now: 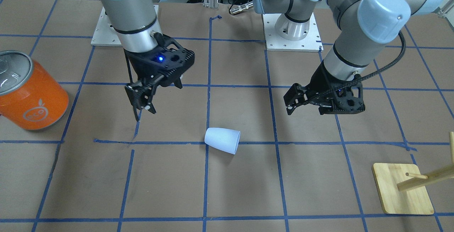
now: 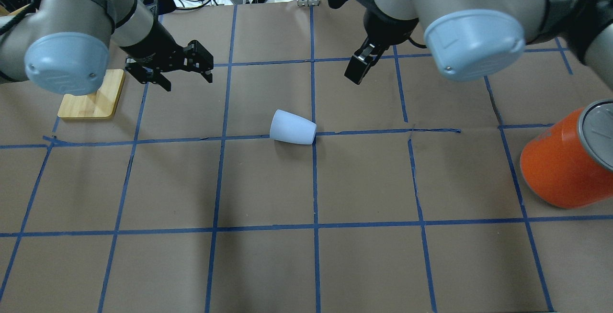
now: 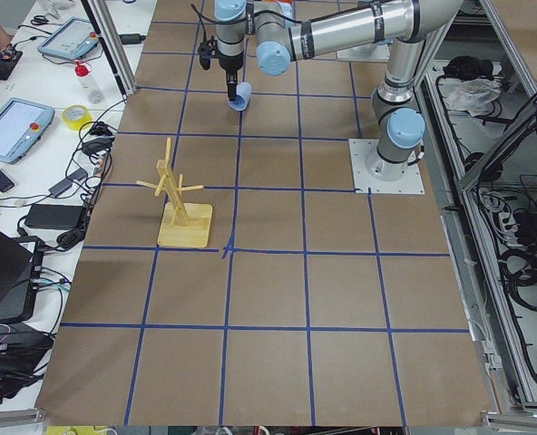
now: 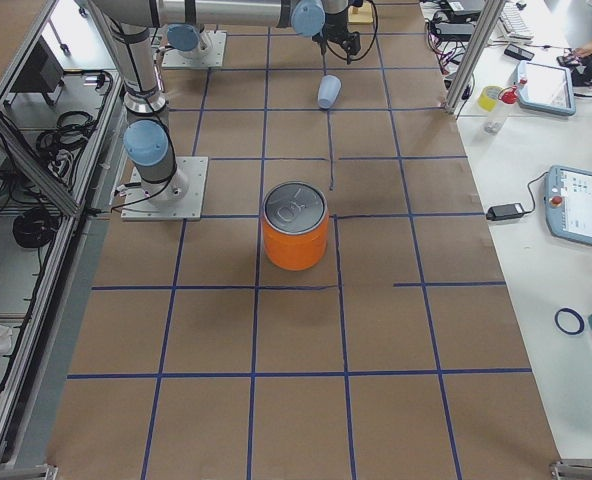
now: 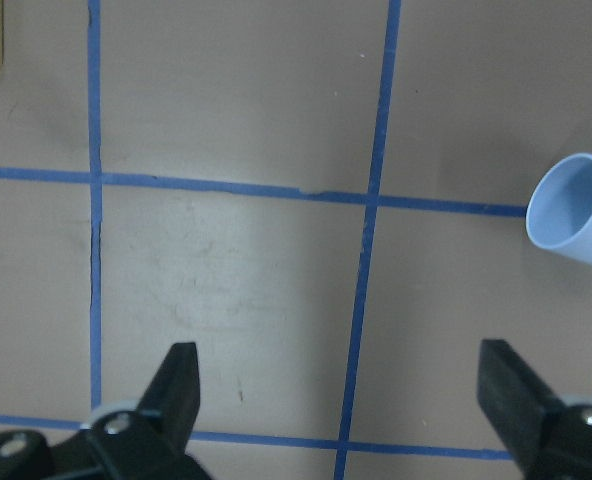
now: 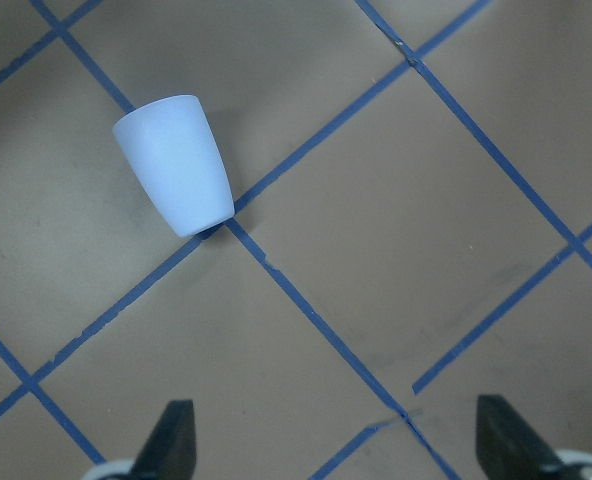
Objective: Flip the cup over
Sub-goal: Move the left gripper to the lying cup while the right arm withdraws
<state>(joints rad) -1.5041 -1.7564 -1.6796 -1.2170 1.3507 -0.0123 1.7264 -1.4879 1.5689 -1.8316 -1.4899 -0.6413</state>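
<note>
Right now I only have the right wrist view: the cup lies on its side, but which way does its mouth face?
Observer: Toward the robot's left; the left wrist view looks into the cup's open mouth.
Operator: Anything held on that side?
Observer: No, the left fingers are apart and empty.
Operator: What else is nearby?
Observer: An orange can on the robot's right, a wooden rack on its left.

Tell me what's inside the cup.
The cup lies on its side. The left wrist view looks into its mouth: only light blue inner wall shows, no contents. Its inner bottom is out of sight.
</note>
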